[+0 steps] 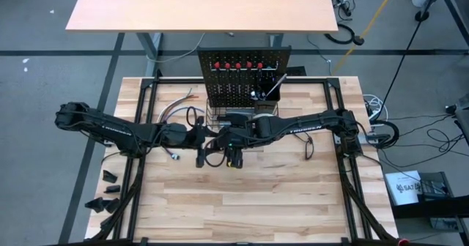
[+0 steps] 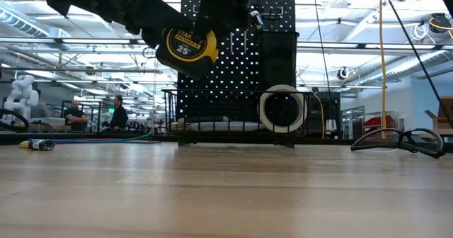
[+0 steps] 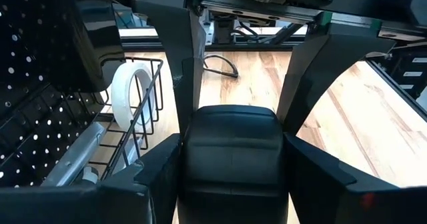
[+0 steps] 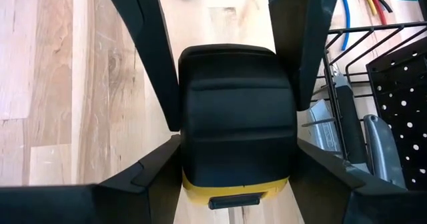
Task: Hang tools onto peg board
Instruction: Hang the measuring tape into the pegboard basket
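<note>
both tools (image 4: 233,117) gripping tape measure (image 2: 187,50), wire basket (image 3: 137,127) beside, tape roll (image 2: 282,109) inside

The yellow-black tape measure (image 2: 185,50), seen in the low view, carries a black label reading "25'" in yellow, with a brand name above it that begins "STA" (the rest is covered). Some other writing is partly legible.

Yellow-and-black tape measure (image 2: 187,52) between dark left gripper (image 3: 233,161) and dark right gripper (image 4: 235,151), white tape roll (image 2: 282,109) beyond them, black wire basket (image 2: 233,117), black peg board (image 2: 237,50) dotted with holes, pale striped wood table (image 1: 293,195)
</note>
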